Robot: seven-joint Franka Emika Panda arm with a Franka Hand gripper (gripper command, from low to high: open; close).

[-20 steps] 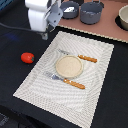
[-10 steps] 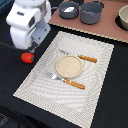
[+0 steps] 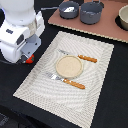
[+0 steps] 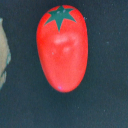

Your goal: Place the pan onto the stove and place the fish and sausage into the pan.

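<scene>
The sausage [image 4: 62,47] is a red tomato-like piece with a green star top, lying on the black table; it fills the wrist view. In the exterior view only a sliver of it [image 3: 30,60] shows under my white arm. My gripper [image 3: 28,55] hangs right above it; a finger shows only in the exterior view. The grey-blue pan [image 3: 69,9] stands on the pinkish-brown stove [image 3: 107,29] at the back, with a whitish piece inside that looks like the fish [image 3: 70,7].
A larger grey pot [image 3: 92,12] stands next to the pan. A striped placemat [image 3: 95,85] holds a beige plate [image 3: 68,66] and orange-handled cutlery [image 3: 75,84]. A round bowl [image 3: 123,18] sits at the stove's far right.
The arm has swung from the back near the pan toward the exterior view's left and come down over the red sausage.
</scene>
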